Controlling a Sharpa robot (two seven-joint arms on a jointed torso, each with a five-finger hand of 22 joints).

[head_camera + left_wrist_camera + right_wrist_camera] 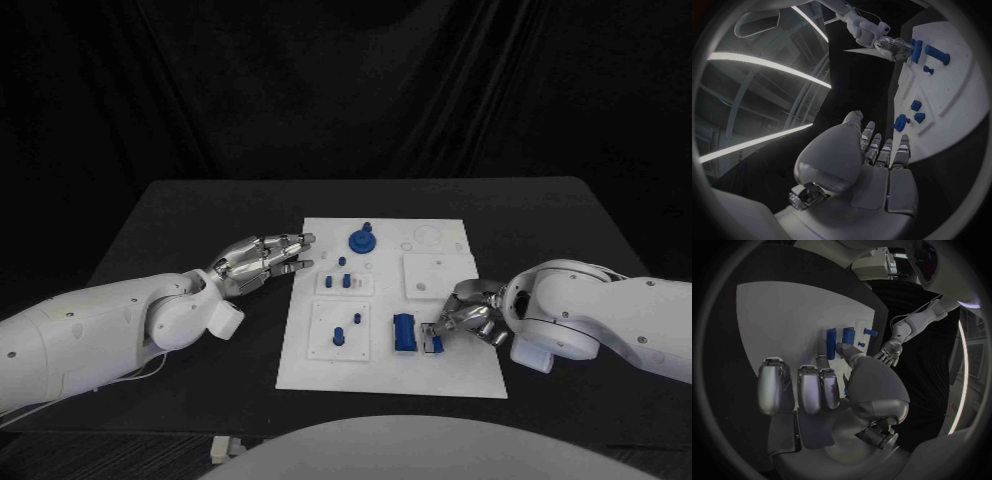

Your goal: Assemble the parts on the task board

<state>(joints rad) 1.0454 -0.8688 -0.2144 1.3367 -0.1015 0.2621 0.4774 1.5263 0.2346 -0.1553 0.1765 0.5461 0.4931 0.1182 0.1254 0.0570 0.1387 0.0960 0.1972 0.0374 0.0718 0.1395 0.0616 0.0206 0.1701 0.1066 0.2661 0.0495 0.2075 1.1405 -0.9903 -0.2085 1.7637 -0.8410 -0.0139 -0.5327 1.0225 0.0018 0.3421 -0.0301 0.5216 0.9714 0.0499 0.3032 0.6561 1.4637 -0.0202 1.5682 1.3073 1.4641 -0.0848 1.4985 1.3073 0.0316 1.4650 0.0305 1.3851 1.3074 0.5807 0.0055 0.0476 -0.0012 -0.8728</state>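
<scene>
Board: flat white rectangular task board (447, 375) mid black matte worktop (173, 215), with raised square plates.
Parts: small glossy blue parts; round knobbed one (364, 239) at far edge, pegs (340, 283) centre, rectangular block (405, 334) near right hand.
Left hand: silver jointed left hand (264, 262), fingers extended together, empty, beside board's left edge.
Right hand: silver right hand (472, 318) curled at the block; grip hidden, cannot tell.

Black table (173, 220), dark draped curtain (346, 90) behind, bright ceiling light strips (767, 65)
</scene>
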